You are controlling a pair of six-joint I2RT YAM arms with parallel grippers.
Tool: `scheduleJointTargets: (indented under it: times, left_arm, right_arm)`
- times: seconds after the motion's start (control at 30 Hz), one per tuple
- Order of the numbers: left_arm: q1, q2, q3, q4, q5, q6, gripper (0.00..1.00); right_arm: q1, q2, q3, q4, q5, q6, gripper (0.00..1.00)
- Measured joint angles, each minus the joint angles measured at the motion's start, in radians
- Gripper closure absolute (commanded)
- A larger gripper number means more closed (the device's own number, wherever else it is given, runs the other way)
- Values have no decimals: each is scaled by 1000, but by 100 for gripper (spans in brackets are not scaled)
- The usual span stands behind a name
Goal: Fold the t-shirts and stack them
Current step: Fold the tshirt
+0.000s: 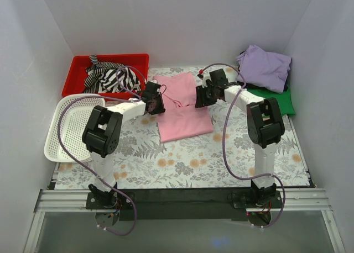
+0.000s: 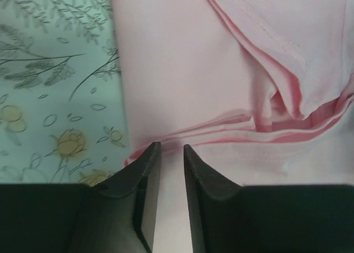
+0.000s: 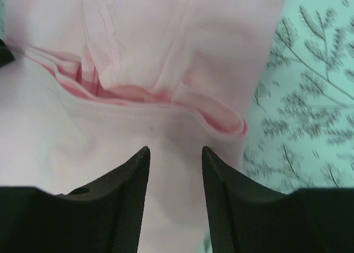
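Pink t-shirt lies partly folded on the floral worktop, directly between the two grippers. Left gripper is positioned over the shirt's left margin with its jaws a narrow gap apart. Pink cloth shows below and between the fingertips, a layered fold edge runs across just ahead of them, and bare worktop lies to the gripper's left. Right gripper is positioned over the shirt's right margin with its jaws set wider apart. Cloth lies beneath both fingers, a rolled fold edge runs just ahead of the tips, and bare worktop lies to the gripper's right. Lavender t-shirt rests bunched on the green t-shirt, beyond the right gripper and to its right.
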Motion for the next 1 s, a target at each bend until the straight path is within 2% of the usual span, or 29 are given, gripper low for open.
scheduleJointTargets:
  times: [0.1, 0.2, 0.3, 0.43, 0.6, 0.63, 0.73, 1.0]
  left_arm:
    - [0, -75, -52, -17, -40, -4, 69]
    - [0, -196, -111, -31, -56, -6, 57]
    - [1, -320, -161, -32, -52, -23, 56]
    - [1, -434, -271, 4, 2, -74, 53]
    - [1, -453, -436, 28, 106, -137, 43]
    - [1, -453, -460, 26, 124, -147, 35]
    - [1, -451, -490, 20, 165, -169, 20]
    - [1, -445, -495, 48, 228, -208, 18]
  right_arm:
    - [-8, -93, -61, -29, 47, -16, 47]
    - [-21, -220, -137, -42, 92, -28, 46]
    - [-35, -319, -205, -45, 120, -33, 46]
    - [-52, -355, -313, -31, 130, -27, 46]
    - [-63, -355, -462, -24, 113, -6, 45]
    - [-64, -355, -476, -25, 109, -4, 45]
    - [-64, -355, -492, -17, 90, -1, 43]
    - [-68, -360, -509, 12, 57, 5, 40]
